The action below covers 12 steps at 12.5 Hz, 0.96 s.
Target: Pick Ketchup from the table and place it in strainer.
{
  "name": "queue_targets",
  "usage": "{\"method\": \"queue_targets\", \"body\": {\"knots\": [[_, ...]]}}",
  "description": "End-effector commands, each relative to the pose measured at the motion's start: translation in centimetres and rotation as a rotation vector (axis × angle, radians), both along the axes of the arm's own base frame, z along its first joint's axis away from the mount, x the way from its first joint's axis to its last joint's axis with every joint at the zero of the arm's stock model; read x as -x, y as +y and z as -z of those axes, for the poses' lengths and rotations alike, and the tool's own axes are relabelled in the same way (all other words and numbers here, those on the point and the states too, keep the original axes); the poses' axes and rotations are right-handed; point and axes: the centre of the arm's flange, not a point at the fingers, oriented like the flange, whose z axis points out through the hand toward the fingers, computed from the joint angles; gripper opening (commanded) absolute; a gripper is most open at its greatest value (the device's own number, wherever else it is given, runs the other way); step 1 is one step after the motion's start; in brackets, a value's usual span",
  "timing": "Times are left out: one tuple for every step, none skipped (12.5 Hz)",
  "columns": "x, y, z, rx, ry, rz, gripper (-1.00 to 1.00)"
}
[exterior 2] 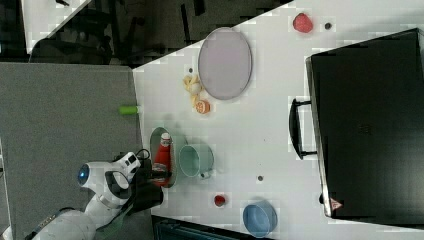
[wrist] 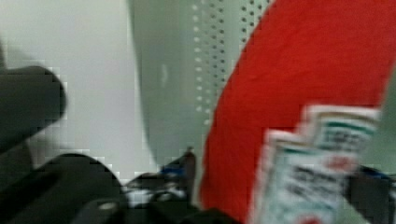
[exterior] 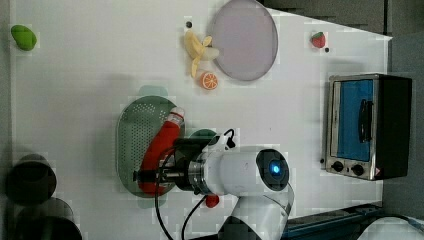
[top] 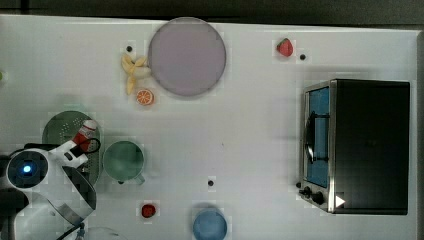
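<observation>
One ketchup (exterior: 159, 150) bottle is lying inside the strainer (exterior: 131, 135), cap toward the lilac plate (exterior: 245, 39). Whether the tool (exterior: 150, 176) over its base is gripping cannot be told.

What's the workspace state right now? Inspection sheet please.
Surface: white table, no spills seen.
Job's things: ketchup bottle lying in the mint strainer, cap toward the left view's top.
Clutter: lilac plate, peeled banana, orange half, strawberry, green cup, blue bowl, toaster oven.
Claw: claw at the bottle's base; whether it grips cannot be told.
Cables: black cable looping off the wrist.
Surroundings: grey panel beside the table.
</observation>
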Motion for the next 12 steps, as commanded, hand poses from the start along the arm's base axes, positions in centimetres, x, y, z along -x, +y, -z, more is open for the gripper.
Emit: {"method": "queue_targets", "body": {"knots": [[-2.6,0.4,-4.2,-0.022,-0.098,0.130,1.00],[-3.3,0.1,-5.9,-0.015,-0.119,0.184,1.00],[-4.1,-0.5,-8.0,-0.003,-0.146,0.236,1.00],[-5.0,-1.4,-10.2,0.018,-0.173,0.263,1.00],[-6.0,-2.8,-12.4,0.050,-0.195,0.287,1.00],[-7.1,-4.4,-14.6,0.090,-0.201,0.312,1.00],[-8.2,-6.2,-16.8,0.118,-0.189,0.351,1.00],[-9.3,-7.9,-19.1,0.135,-0.164,0.394,1.00],[-10.2,-9.6,-21.4,0.145,-0.129,0.436,1.00],[-11.2,-11.5,-23.8,0.144,-0.091,0.492,1.00],[-12.2,-13.7,-26.2,0.146,-0.060,0.543,1.00],[-13.3,-16.3,-28.7,0.150,-0.045,0.593,1.00]]}}
